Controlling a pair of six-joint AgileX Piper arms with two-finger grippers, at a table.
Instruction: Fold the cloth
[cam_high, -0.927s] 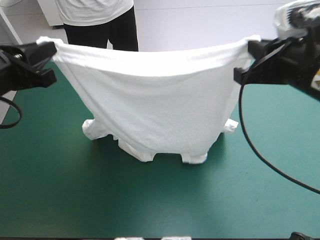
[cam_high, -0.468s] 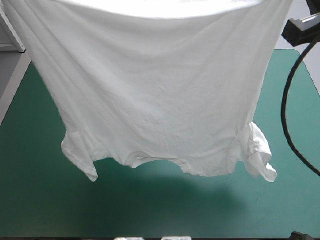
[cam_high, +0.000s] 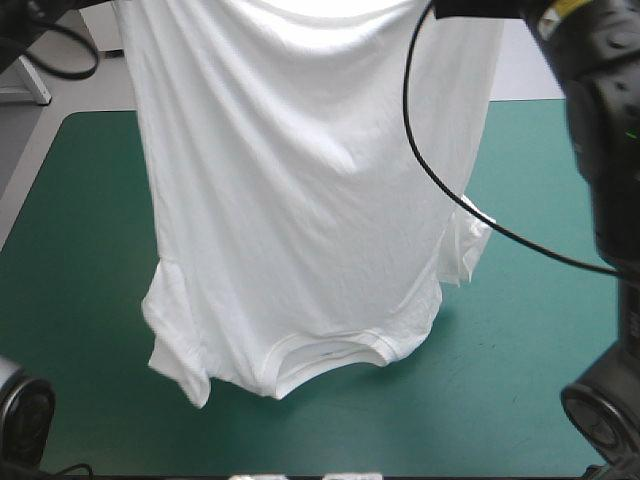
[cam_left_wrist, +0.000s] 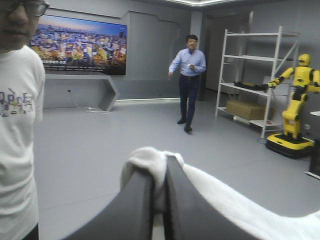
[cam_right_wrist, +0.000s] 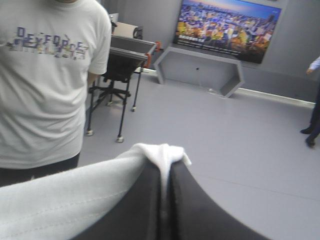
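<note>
My two hands are above the high view's upper edge, cut off there; only the wrist views show them. My left hand (cam_left_wrist: 161, 167) is pressed all but together, pinching a bunched corner of the T-shirt (cam_high: 300, 200). My right hand (cam_right_wrist: 164, 167) pinches a second corner likewise. The one T-shirt hangs over the desk (cam_high: 80, 250), collar (cam_high: 325, 352) lowest, one sleeve (cam_high: 175, 345) left, the other sleeve (cam_high: 465, 240) right. I can't tell whether the collar touches the desk.
</note>
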